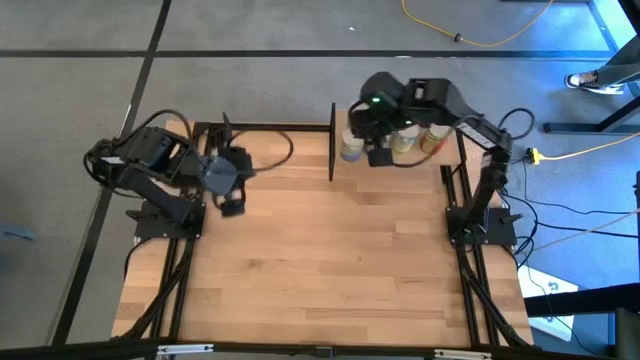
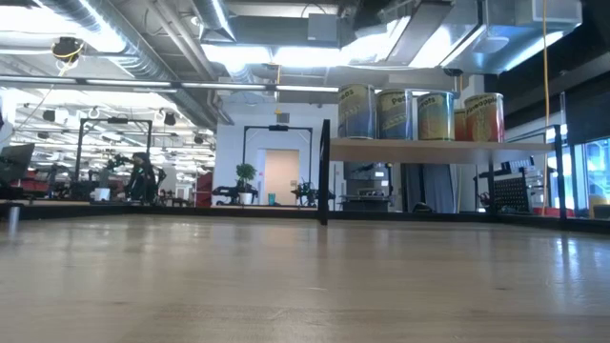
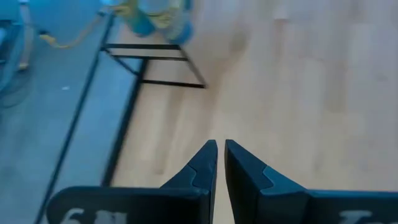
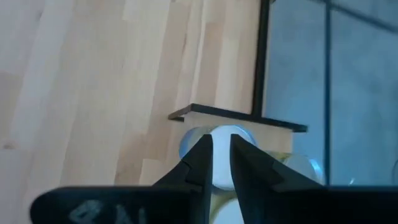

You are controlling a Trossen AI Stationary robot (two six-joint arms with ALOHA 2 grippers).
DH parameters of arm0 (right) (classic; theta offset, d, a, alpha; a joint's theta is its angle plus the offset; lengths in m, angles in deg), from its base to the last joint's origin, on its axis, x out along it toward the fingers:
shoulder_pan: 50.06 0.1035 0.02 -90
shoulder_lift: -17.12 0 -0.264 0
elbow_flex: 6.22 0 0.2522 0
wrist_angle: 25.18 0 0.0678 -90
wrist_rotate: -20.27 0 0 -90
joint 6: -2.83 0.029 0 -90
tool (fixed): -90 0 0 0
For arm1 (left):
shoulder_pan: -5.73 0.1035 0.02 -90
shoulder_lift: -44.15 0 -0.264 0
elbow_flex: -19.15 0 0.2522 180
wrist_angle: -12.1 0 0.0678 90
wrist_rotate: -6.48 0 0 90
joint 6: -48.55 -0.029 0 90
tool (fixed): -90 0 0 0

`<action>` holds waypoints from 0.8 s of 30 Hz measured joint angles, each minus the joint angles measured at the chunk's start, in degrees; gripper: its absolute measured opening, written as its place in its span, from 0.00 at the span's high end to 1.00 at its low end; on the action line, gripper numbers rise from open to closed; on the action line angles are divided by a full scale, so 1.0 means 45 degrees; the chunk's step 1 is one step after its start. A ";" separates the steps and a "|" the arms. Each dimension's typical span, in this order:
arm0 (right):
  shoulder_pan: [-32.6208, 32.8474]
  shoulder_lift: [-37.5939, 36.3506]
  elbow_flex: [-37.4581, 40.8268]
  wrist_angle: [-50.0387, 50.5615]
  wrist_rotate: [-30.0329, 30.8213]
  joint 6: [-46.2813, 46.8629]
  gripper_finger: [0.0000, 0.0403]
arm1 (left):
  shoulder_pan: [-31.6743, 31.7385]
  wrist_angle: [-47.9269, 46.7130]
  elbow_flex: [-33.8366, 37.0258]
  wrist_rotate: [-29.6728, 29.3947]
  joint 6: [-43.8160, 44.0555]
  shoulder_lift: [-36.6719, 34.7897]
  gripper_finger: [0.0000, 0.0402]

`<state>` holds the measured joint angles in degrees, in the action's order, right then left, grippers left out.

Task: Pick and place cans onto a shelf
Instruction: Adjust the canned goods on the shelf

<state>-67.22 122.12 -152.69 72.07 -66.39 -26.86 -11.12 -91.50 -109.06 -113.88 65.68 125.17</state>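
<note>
While the right end effector [image 1: 381, 152] hangs over the shelf [image 2: 434, 150] at the far right corner of the bench [image 1: 320, 260], its fingers [image 4: 200, 163] stand close together with only a slim gap, and nothing sits between them. In the right wrist view they point down at the silvery tops of the cans [image 4: 217, 152] just below, so I judge it is poised above the row, not gripping.

From table height, 5 cans [image 2: 419, 114] stand upright in a tight line on the shelf board, labels facing out; packing them side by side probably leaves board free for more. From above, the arm hides much of the row, so how many cans are there in all cannot be told. No can shows on the bare wood of the bench.

The left end effector [image 1: 232, 205] moves at the far left edge of the bench, well apart from the shelf, fingers [image 3: 202, 165] nearly together and empty, which keeps it clear of the working arm.
</note>
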 joint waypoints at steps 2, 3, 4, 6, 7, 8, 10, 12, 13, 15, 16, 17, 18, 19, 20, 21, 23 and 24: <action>0.0163 -0.0501 0.0016 0.0012 -0.0001 -0.0101 0.86 | 0.0756 0.0153 -0.0005 -0.0351 -0.0472 0.0042 0.94; 0.0233 -0.0734 0.0016 0.0043 0.0009 -0.0077 0.86 | 0.1263 0.0415 -0.0005 -0.0540 -0.0837 0.0069 0.94; 0.0291 -0.0967 0.0025 0.0035 0.0018 0.0056 0.86 | 0.1801 0.0846 -0.0005 -0.0646 -0.1331 0.0091 0.94; 0.0451 -0.1398 0.0031 -0.0027 0.0046 0.0213 0.86 | 0.2879 0.2142 -0.0005 -0.0309 -0.2938 0.0100 0.94; 0.0499 -0.1612 0.0034 -0.0019 0.0045 0.0227 0.86 | 0.3508 0.3094 -0.0013 0.0237 -0.3980 0.0170 0.94; 0.0558 -0.1841 0.0036 -0.0028 0.0038 0.0249 0.86 | 0.4075 0.4168 -0.0015 0.0972 -0.4920 0.0226 0.94; 0.0651 -0.2236 0.0036 -0.0041 -0.0009 0.0530 0.86 | 0.5304 0.6049 -0.0010 0.2823 -0.6360 0.0419 0.94; 0.0687 -0.2591 0.0035 -0.0050 0.0009 0.0864 0.86 | 0.6452 0.7902 -0.0015 0.4555 -0.7327 0.0750 0.94; 0.0684 -0.2732 0.0036 -0.0050 0.0014 0.0899 0.86 | 0.7065 0.8504 -0.0015 0.5250 -0.7621 0.0941 0.94; 0.0674 -0.3019 0.0036 0.0023 0.0034 0.0909 0.86 | 0.8091 0.9631 -0.0015 0.6241 -0.8012 0.1418 0.94; 0.0678 -0.3166 0.0036 0.0069 0.0028 0.0910 0.86 | 0.8522 1.0220 -0.0015 0.6631 -0.8202 0.1733 0.94; 0.0679 -0.3310 0.0036 0.0080 0.0028 0.0913 0.86 | 0.8900 1.0688 -0.0019 0.7035 -0.8287 0.2052 0.94; 0.0679 -0.3434 0.0036 0.0073 0.0025 0.0918 0.86 | 0.9281 1.1080 -0.0015 0.7522 -0.8319 0.2386 0.94; 0.0679 -0.3533 0.0036 0.0081 0.0023 0.0918 0.86 | 0.9602 1.1627 -0.0010 0.8015 -0.8325 0.2754 0.94; 0.0679 -0.3598 0.0036 0.0077 0.0023 0.0918 0.86 | 0.9854 1.2222 -0.0010 0.8574 -0.8344 0.3122 0.94; 0.0679 -0.3661 0.0036 0.0087 0.0023 0.0918 0.86 | 1.0074 1.2672 -0.0010 0.9116 -0.8458 0.3468 0.94; 0.0679 -0.3738 0.0041 0.0161 0.0028 0.0918 0.86 | 1.0454 1.3645 -0.0010 0.9829 -0.8817 0.4171 0.94; 0.0679 -0.3802 0.0041 0.0266 0.0028 0.0918 0.86 | 1.0596 1.4016 -0.0010 0.9933 -0.8930 0.4529 0.94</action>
<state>-64.17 105.01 -152.51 73.26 -66.27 -22.73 36.56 -28.43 -109.10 -69.18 25.50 145.55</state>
